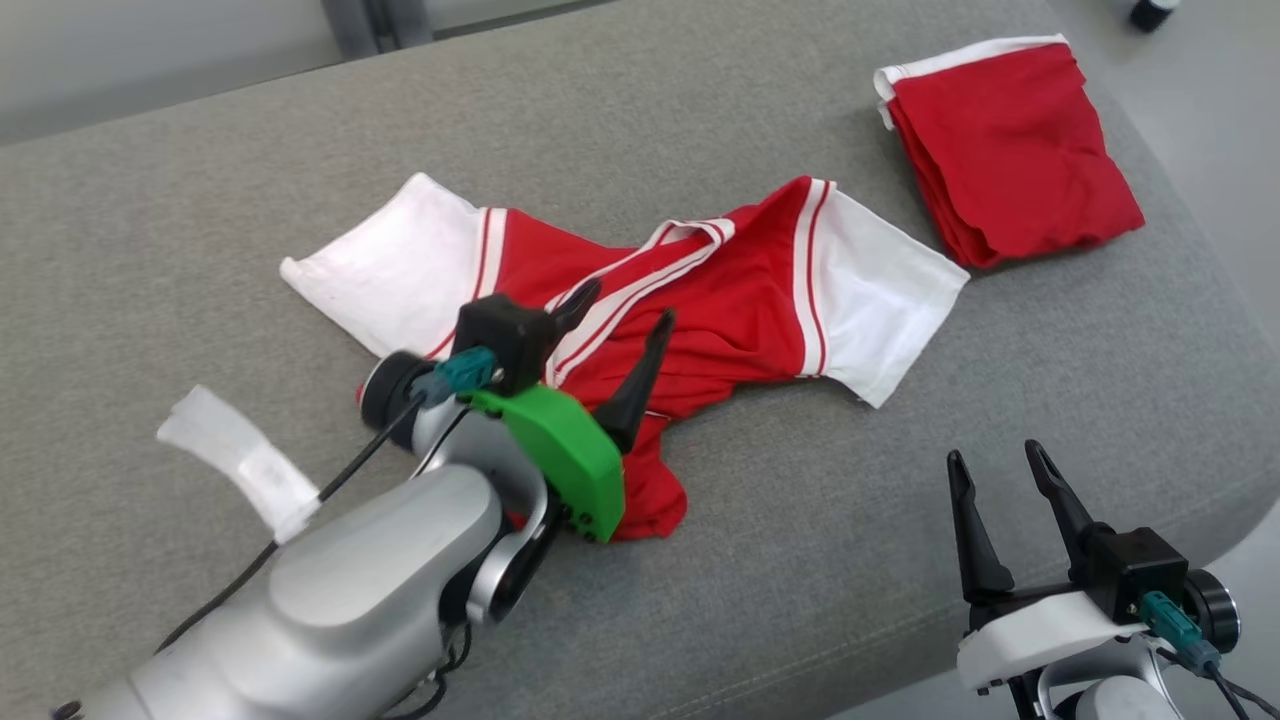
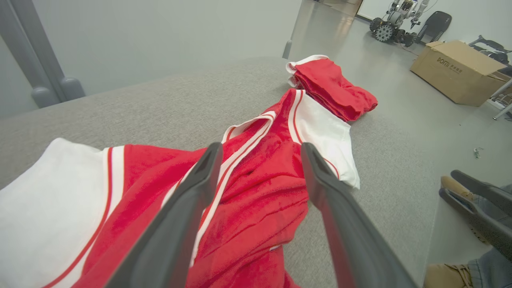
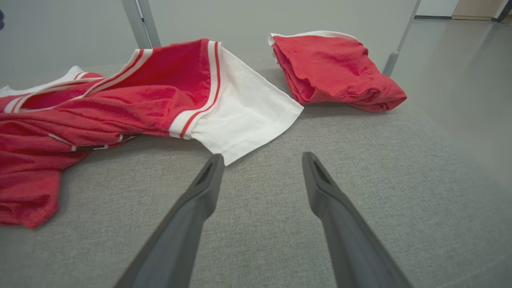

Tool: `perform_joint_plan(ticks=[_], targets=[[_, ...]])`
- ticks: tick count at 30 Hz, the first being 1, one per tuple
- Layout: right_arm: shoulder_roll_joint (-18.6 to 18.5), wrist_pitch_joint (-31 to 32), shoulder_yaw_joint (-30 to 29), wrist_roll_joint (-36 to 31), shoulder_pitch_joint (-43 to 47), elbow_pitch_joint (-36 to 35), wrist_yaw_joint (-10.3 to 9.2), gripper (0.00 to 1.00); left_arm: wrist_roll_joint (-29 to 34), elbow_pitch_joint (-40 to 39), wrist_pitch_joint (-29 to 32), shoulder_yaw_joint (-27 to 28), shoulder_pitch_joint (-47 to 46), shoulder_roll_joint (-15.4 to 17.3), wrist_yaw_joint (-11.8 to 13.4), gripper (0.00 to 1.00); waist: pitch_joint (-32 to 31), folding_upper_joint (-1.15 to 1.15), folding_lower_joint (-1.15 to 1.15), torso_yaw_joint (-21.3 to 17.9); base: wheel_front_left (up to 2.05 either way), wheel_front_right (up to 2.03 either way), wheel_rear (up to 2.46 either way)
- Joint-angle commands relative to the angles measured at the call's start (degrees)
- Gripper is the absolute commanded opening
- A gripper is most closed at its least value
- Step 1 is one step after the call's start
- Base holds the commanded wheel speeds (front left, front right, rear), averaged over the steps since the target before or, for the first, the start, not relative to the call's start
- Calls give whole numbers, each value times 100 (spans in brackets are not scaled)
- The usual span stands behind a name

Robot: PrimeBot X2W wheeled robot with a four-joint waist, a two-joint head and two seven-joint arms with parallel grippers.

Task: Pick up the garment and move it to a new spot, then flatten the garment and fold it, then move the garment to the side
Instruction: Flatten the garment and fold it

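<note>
A red shirt with white sleeves (image 1: 720, 290) lies crumpled across the middle of the grey surface (image 1: 200, 230), sleeves spread to either side. My left gripper (image 1: 625, 305) hovers open over the shirt's red body near the collar, nothing between its fingers; in the left wrist view the shirt (image 2: 256, 192) fills the gap of the left gripper (image 2: 260, 150). At the lower right, my right gripper (image 1: 995, 455) stands open above bare surface, short of the shirt's right white sleeve (image 3: 244, 116); the right gripper (image 3: 262, 158) holds nothing.
A second red garment (image 1: 1010, 150), folded, lies at the far right of the surface, close to its edge. A white label tag (image 1: 240, 460) hangs on my left arm's cable. Off the surface to the right are floor, a cardboard box (image 2: 456, 72) and a person's shoes (image 2: 452, 184).
</note>
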Motion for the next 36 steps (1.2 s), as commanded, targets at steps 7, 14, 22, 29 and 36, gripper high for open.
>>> perform_joint_plan(ticks=[7,14,22,29,36], targets=[[-86,0,-27,-107,221,-54,-4,100,-294,-383,0,-6,892,676,217,100,-619,0,0,819,0,0,0],[-142,0,38,-83,92,-36,-5,100,-579,391,51,-12,1053,444,-209,100,-527,0,0,875,0,0,0],[-160,0,68,-67,52,-22,-5,100,-782,1522,24,113,824,160,-685,100,-425,0,0,779,0,0,0],[-148,1,127,-59,-15,-9,-4,100,-1066,2401,-50,390,690,-14,-985,100,-340,0,0,654,0,0,0],[-170,1,123,-54,-55,-14,-4,100,-1261,3021,21,504,586,-185,-1271,77,-270,0,0,576,0,0,0]])
